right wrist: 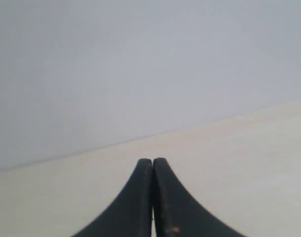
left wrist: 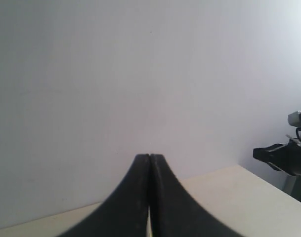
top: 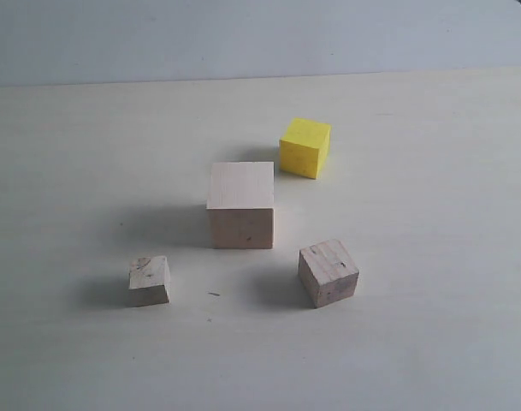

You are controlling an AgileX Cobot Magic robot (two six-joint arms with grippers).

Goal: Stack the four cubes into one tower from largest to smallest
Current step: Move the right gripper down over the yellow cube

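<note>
In the exterior view, the four cubes are seen standing singly on the pale table (top: 431, 214), none touching another and none stacked. The pale wood cube (top: 241, 205) is placed at the centre of the frame, one side face turned squarely toward the camera. The yellow cube (top: 304, 147) is set to the upper right of it, near but apart, rotated so that a vertical edge is presented to the viewer. The greyish wood cube (top: 328, 272) is found at the lower right of centre, likewise rotated, with two side faces shown. The smallest cube (top: 149, 281) is placed at the lower left, well apart from the others and only slightly turned. No long axis can be told in any of them. In the left wrist view, the left gripper (left wrist: 150, 160) is shown clenched, its dark jaws pressed together with nothing between them, held above the table edge and pointed at a plain wall (left wrist: 140, 74); a dark piece of machinery (left wrist: 288, 158) is seen beside the table. In the right wrist view, the right gripper (right wrist: 152, 163) is also clenched on nothing, above the bare tabletop.
</note>
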